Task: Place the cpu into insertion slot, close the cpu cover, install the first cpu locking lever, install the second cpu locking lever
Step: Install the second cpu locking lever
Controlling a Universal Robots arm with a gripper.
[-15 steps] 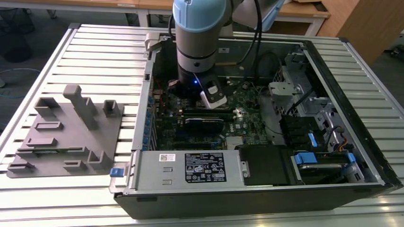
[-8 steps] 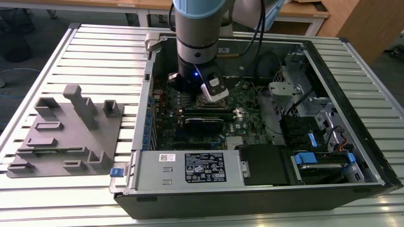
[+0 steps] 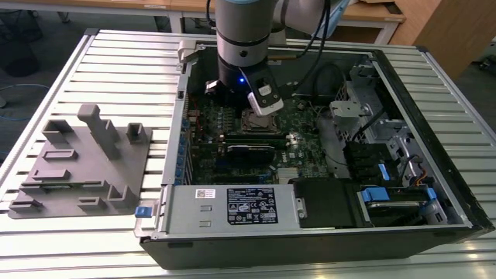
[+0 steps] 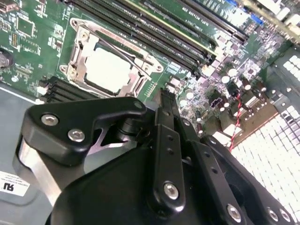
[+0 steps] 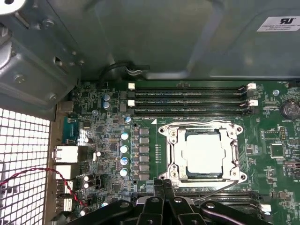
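A: Where's the chip?

B: The cpu (image 5: 203,152) sits in the insertion slot (image 5: 174,154), right of centre in the first wrist view and in the upper left of the second wrist view (image 4: 107,71). Its pale metal top shows through the cut-out of the cpu cover (image 5: 202,129), which lies flat over it.

A: And the levers?

B: In the second wrist view a thin wire lever (image 4: 123,50) runs slantwise across the frame. Whether it is latched, I cannot tell.

A: What about the claw?

B: In the exterior view the gripper (image 3: 263,106) hangs from the arm (image 3: 243,35) just above the socket, upper centre of the frame, inside the open computer case (image 3: 310,241). In both wrist views its black fingers (image 4: 166,110) stand pressed together, clenched, with nothing between them. The tips hover near the socket's edge, over the green motherboard (image 5: 108,140).

A: Anything beside the case?

B: A grey holder block (image 3: 81,165) rests on the slatted table (image 3: 62,244), at the left of the exterior view.
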